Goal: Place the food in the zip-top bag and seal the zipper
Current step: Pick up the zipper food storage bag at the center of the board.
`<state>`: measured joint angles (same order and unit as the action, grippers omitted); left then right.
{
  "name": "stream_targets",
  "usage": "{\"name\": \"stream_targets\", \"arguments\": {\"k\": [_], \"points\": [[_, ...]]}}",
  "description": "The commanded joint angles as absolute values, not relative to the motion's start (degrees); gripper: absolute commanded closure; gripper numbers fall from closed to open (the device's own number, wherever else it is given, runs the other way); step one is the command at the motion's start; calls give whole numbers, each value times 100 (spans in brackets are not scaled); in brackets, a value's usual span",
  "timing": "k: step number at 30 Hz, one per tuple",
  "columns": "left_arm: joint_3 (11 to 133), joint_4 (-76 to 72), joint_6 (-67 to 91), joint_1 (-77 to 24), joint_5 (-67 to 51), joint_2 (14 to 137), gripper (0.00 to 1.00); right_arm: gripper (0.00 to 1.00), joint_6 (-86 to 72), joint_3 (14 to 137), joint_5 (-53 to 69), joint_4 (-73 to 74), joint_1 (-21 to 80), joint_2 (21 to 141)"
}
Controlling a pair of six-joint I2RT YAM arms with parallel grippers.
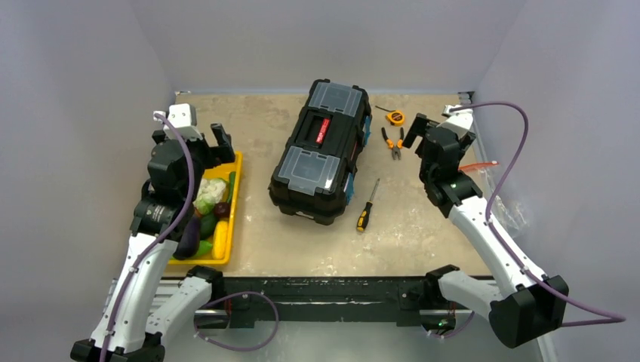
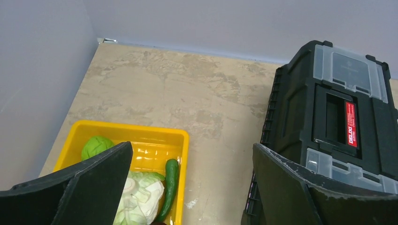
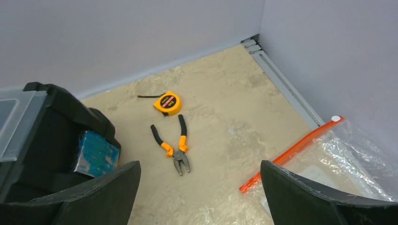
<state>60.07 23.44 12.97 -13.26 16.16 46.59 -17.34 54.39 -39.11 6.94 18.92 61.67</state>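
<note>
The food point(image 1: 205, 215) lies in a yellow tray point(image 1: 235, 197) at the left: purple eggplant point(image 1: 188, 238), white cauliflower point(image 1: 212, 188), yellow and green pieces. In the left wrist view I see a green cabbage point(image 2: 96, 146), the cauliflower point(image 2: 138, 199) and a cucumber point(image 2: 170, 185). My left gripper point(image 1: 213, 142) hangs open and empty above the tray's far end. The clear zip-top bag point(image 3: 347, 159) with its red-orange zipper point(image 3: 290, 154) lies at the right edge, also seen from above point(image 1: 502, 200). My right gripper point(image 1: 420, 128) is open and empty, left of the bag.
A black toolbox point(image 1: 323, 149) stands mid-table. A black-and-yellow screwdriver point(image 1: 367, 206) lies to its right. Orange-handled pliers point(image 1: 392, 142) and a yellow tape measure point(image 1: 395, 117) lie at the back right. Walls close in on three sides.
</note>
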Motion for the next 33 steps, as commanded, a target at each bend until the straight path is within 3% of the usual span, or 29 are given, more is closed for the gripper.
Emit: {"name": "stream_targets", "arguments": {"k": [1,5,12,21,33], "points": [[5893,2507,1428,-1306,1488,4550,0,1,-1650,5304,-3052,517,1920,5751],[5815,2726,1319,-1310,1575,4512,0,1,-1884,5613,-3132,1032,1922,6038],[5502,2558,1100,-1333,1382,4516,0,1,-2775,6317,-4709,2024,1738,7603],[5486,2681,992,-1761,1179,4508,0,1,-4521,8395,-5086,4317,1156,10032],[5538,2663,1103,-1811,640,4599,1,5,-4848,9864,-5622,5377,716,11996]]}}
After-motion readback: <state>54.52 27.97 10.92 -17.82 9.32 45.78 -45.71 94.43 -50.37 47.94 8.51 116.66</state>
